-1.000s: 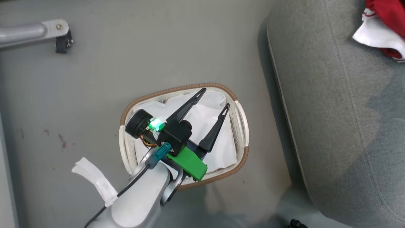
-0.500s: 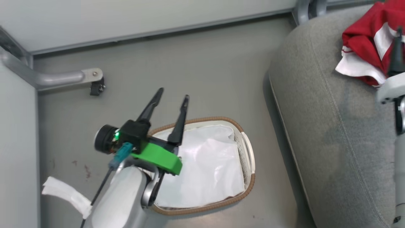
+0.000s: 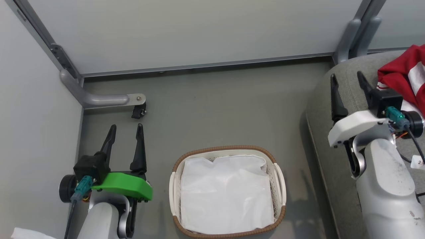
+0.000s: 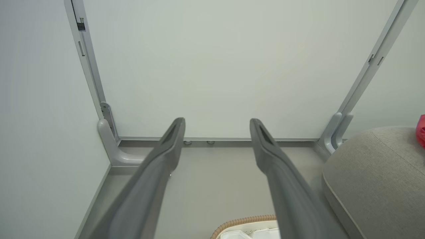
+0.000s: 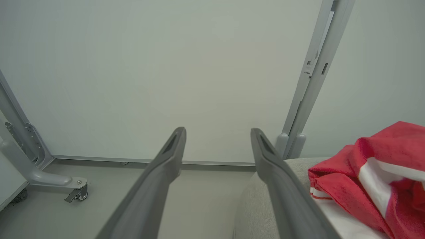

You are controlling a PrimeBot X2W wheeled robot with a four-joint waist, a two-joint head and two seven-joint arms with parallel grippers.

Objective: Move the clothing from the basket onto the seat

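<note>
The bright red fabric clothing with broad white bands (image 3: pixel 403 78) is bunched up on the big grey woven-fabric sofa seat (image 3: pixel 318 142), right at the picture's edge in the head view, so part of it is cut off and I can't tell how many pieces are in the heap. The right wrist view shows it better (image 5: pixel 375 172): crumpled red folds, a white band, thin striped trim along one edge, lying on the cushion (image 5: pixel 295 169). The right gripper (image 3: pixel 346 74) hangs over the seat's rounded corner just beside the pile, its fingers spread well apart with nothing between them, same as seen from its own camera (image 5: pixel 217 129). Off the seat, down on the grey floor (image 3: pixel 215 106), sits the small oval cream plastic basket with the brown woven rim (image 3: pixel 276 186) – all it holds is a rumpled plain white lining sheet (image 3: pixel 225 192), no red in there. The left gripper (image 3: pixel 126 126) is over the floor to the left of the basket, apart from it, fingers also wide and holding nothing; its wrist view (image 4: pixel 217 120) catches a bit of the brown rim (image 4: pixel 245 220) at the bottom and the seat (image 4: pixel 372 172) off to the side. Behind everything there's a pale wall panel (image 3: pixel 199 30) and a grey metal frame foot with a small black caster (image 3: pixel 137 111).
</note>
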